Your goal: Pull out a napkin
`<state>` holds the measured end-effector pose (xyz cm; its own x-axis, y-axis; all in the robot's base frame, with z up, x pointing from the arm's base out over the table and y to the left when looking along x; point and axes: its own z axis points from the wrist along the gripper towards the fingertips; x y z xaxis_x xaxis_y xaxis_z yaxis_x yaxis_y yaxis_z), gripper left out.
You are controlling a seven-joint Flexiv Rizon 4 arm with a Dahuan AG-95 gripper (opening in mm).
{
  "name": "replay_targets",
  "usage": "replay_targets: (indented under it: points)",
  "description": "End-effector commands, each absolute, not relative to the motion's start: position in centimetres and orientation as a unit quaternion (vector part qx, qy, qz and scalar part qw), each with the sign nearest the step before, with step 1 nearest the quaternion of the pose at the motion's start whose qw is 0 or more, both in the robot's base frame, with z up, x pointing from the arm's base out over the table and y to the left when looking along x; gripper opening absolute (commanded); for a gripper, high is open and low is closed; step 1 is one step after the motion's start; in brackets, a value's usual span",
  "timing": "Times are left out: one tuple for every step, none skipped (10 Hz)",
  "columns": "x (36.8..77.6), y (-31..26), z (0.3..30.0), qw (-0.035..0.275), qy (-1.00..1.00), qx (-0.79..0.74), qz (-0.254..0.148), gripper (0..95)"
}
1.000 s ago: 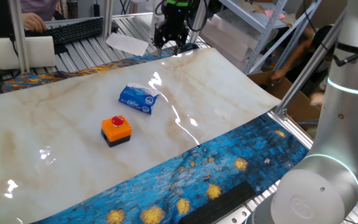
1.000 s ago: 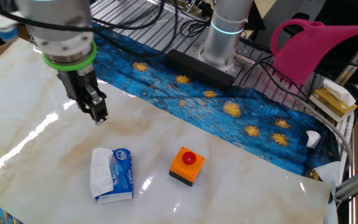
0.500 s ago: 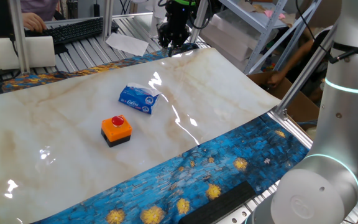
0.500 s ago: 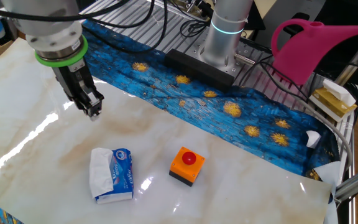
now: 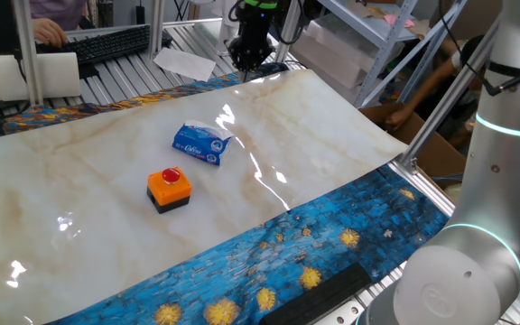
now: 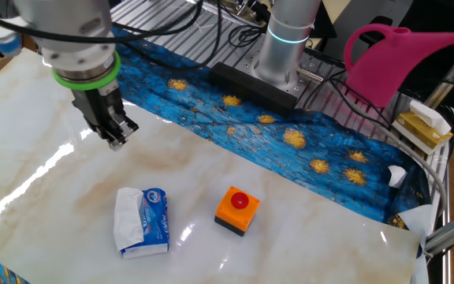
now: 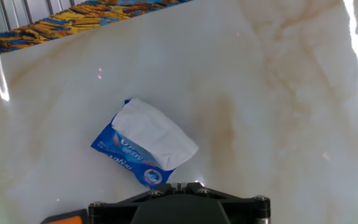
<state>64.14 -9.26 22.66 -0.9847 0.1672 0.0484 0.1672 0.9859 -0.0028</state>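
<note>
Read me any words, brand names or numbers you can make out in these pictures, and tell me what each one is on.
White lettering on the blue tissue packet: too small and blurred to read in any view.
Orange box with red button: no text visible.
Keyboard: key legends too small to read.
Nothing else carries legible writing.

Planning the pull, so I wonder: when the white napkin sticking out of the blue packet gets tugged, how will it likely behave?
The napkin looks thin and crumpled, so it is probably floppy and might tear if pinched hard. The blue packet seems small and lies loose on the glossy table, so it may slide or lift along instead of staying put.
</note>
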Motion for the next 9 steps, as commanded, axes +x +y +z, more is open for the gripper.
replay_targets:
  points:
    - [64.37, -9.30, 22.72, 0.027, -0.997, -0.072, -0.001, 0.0]
    - [64.37, -9.30, 22.72, 0.025, -0.997, -0.067, 0.000, 0.0]
    - [64.37, -9.30, 22.72, 0.021, -0.998, -0.065, 0.001, 0.0]
    - [64.37, -9.30, 22.72, 0.015, -0.998, -0.059, 0.003, 0.0]
    - [64.37, -9.30, 22.72, 0.012, -0.999, -0.050, 0.006, 0.0]
    - [64.37, -9.30, 22.72, 0.012, -0.999, -0.049, 0.006, 0.0]
    - [64.37, -9.30, 22.72, 0.011, -0.999, -0.047, 0.006, 0.0]
    - [64.37, -9.30, 22.72, 0.003, -0.999, -0.048, 0.006, 0.0]
    - [64.37, -9.30, 22.72, -0.019, -0.999, -0.047, 0.011, 0.0]
